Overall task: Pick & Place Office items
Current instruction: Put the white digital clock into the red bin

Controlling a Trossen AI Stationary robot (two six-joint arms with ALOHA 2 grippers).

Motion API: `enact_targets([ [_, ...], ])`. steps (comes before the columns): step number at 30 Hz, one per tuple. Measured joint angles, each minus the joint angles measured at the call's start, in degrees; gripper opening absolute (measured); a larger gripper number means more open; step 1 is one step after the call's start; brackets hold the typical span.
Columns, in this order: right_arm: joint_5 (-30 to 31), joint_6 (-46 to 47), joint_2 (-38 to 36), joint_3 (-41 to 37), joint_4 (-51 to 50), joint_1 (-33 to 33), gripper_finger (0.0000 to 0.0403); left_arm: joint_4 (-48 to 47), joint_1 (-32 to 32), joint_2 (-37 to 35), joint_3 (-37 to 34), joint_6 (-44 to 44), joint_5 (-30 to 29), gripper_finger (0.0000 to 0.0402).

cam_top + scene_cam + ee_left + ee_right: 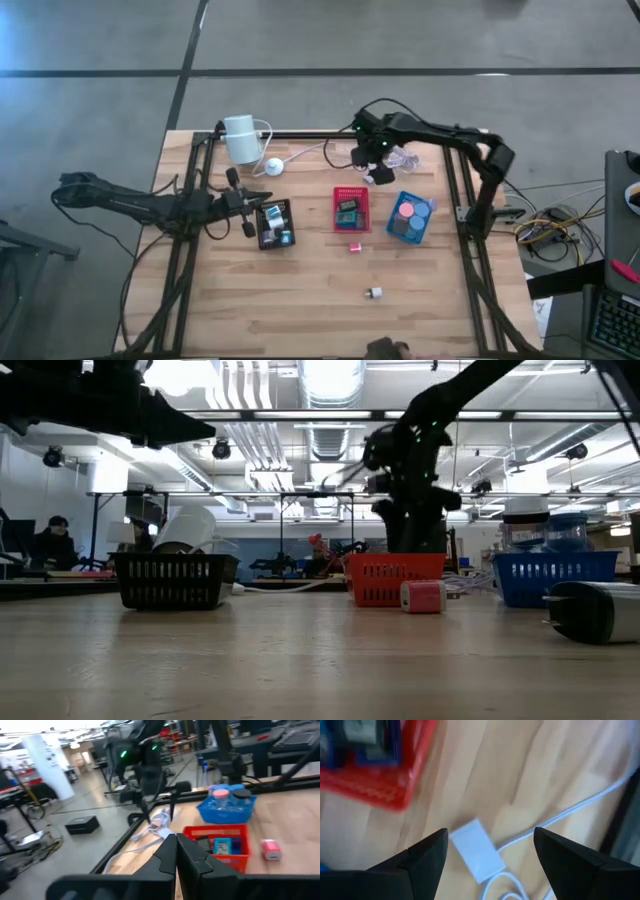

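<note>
— Where are the grippers, taking the red tray (351, 210) as the mark?
— The right gripper (377, 170) hangs just beyond the tray's far edge, fingers (427, 852) spread wide and grasping nothing, above a white plug block (476, 850) on its cable (570, 805). The left gripper (249, 203), clenched and empty, sits to the tray's left over the black tray (274, 224).
— And the office items?
— A pink block (354, 246) lies just in front of the red tray; a white piece (374, 293) farther forward. Pink and dark discs (405, 210) fill the blue tray (410, 219) on its right.
</note>
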Motion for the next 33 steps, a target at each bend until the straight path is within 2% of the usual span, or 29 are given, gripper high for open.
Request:
enact_targets([
  [5, 6.34, -3.53, 5.70, 2.52, -4.75, -0.41, 0.0304, 0.02, -0.02, 0.83, -0.02, -1.14, 2.42, 0.0010],
  [9, 8.52, -6.64, 8.03, 3.61, -5.78, -0.68, 0.0319, 0.02, -0.02, 1.07, -0.03, -2.09, 2.51, 0.0010],
  [24, 8.43, -9.46, 12.13, 3.51, -6.73, -0.67, 0.0324, 0.01, -0.02, 1.06, -0.04, -2.95, 2.63, 0.0010],
  [28, 8.40, -8.84, 12.89, 3.51, -6.59, -0.59, 0.0304, 0.02, -0.02, 1.06, -0.04, -2.93, 2.63, 0.0010],
  [33, 8.79, -7.25, 14.17, 3.65, -6.01, -0.29, 0.0250, 0.00, -0.02, 1.06, -0.04, -2.99, 2.63, 0.0010],
])
